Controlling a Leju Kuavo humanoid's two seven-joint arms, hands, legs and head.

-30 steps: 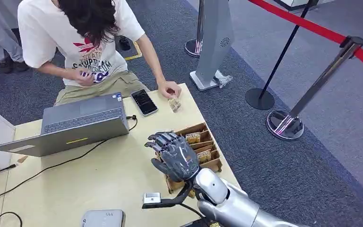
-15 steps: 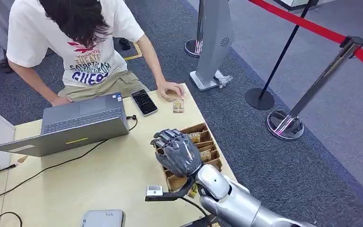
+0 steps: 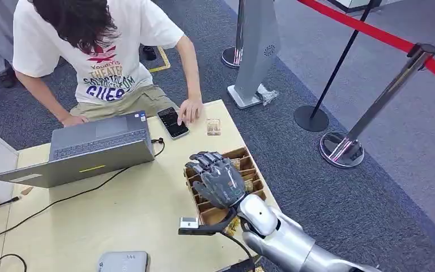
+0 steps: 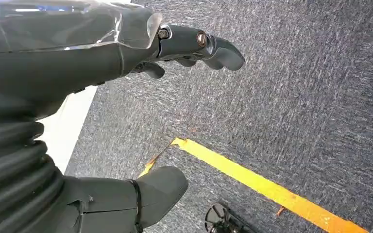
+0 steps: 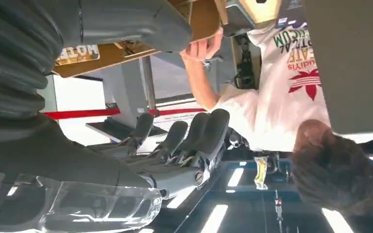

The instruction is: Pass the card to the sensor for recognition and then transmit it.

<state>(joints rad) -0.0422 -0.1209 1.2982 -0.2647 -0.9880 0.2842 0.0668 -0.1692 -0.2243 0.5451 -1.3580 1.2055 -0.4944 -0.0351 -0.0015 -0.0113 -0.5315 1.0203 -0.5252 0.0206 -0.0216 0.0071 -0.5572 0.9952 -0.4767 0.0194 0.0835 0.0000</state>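
A small card [image 3: 213,126] lies flat on the wooden table [image 3: 119,209] near its far right corner. A brown cardboard box [image 3: 248,195] with slots of cards stands at the table's right edge. My right hand [image 3: 218,179] hovers over that box, palm down, fingers apart, holding nothing. In the right wrist view, my right hand [image 5: 175,141] has its fingers stretched out, with the box [image 5: 126,48] beside the thumb. A grey sensor unit [image 3: 123,262] sits at the near table edge. My left hand [image 4: 92,58] hangs over carpet, fingers apart and empty.
A person in a white T-shirt [image 3: 99,51] leans over the far edge, one hand on a black phone [image 3: 172,122], the other by a grey laptop [image 3: 85,150]. Cables cross the table. Stanchions [image 3: 340,148] with red tape stand on the carpet at right.
My right hand has moved forward and right over the card box. The person let go of the card, leaving it on the table, and moved that hand to the phone.
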